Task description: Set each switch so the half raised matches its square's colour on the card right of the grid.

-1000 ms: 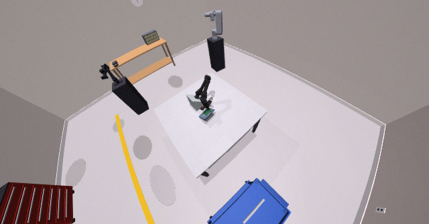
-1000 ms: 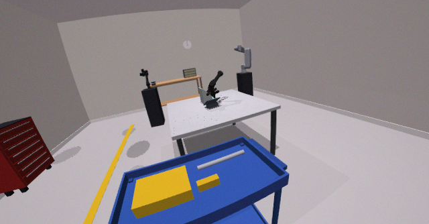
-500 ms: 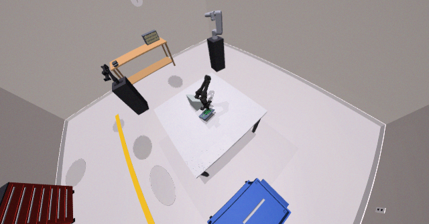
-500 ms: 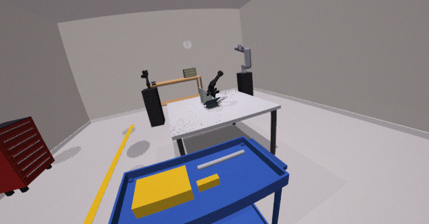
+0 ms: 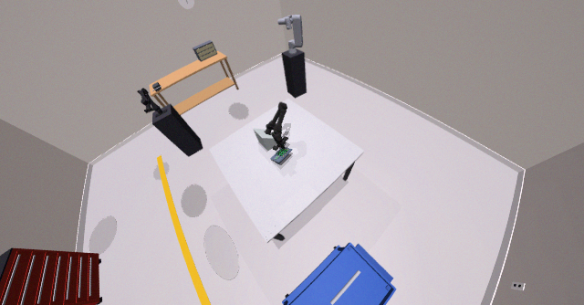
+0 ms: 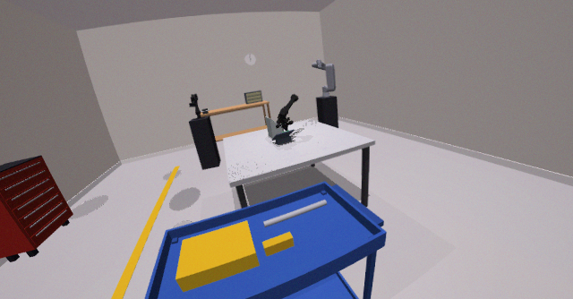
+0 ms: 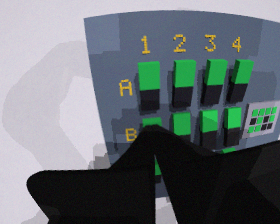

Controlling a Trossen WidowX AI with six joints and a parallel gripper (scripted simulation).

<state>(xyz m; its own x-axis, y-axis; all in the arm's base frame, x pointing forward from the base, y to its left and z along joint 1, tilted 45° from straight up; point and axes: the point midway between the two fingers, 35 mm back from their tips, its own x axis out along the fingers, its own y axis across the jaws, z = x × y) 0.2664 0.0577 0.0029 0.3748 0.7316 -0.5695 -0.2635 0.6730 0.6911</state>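
- The white rectangular bench (image 5: pixel 255 182) on dark legs stands mid-room on a pale grey floor with a yellow floor stripe (image 5: pixel 180 236), between grey walls.
- Around it: one blue cart (image 6: pixel 340 227) carrying two yellow blocks and one grey rod, one red drawer cabinet (image 6: pixel 27 205), one orange two-level shelf (image 5: pixel 193 74), two black pedestals each bearing a small arm, and one round wall clock (image 6: pixel 250 59).
- The grey-blue switch panel (image 7: pixel 107 43) lies flat on the bench, just in front of the black arm's base.
- The black gripper (image 7: pixel 155 137) has its fingers closed together on nothing, its tip at switch B1 on the panel.
- The wrist view shows four columns numbered 1 to 4, rows A and B; four green-and-dark-grey rocker switches (image 7: pixel 184 83) in row A show fully.
- The gripper hides most of switch B1 and much of the next row nearer.
- The small card (image 7: pixel 263 119) sits right of row B, its green and dark squares plainly visible.
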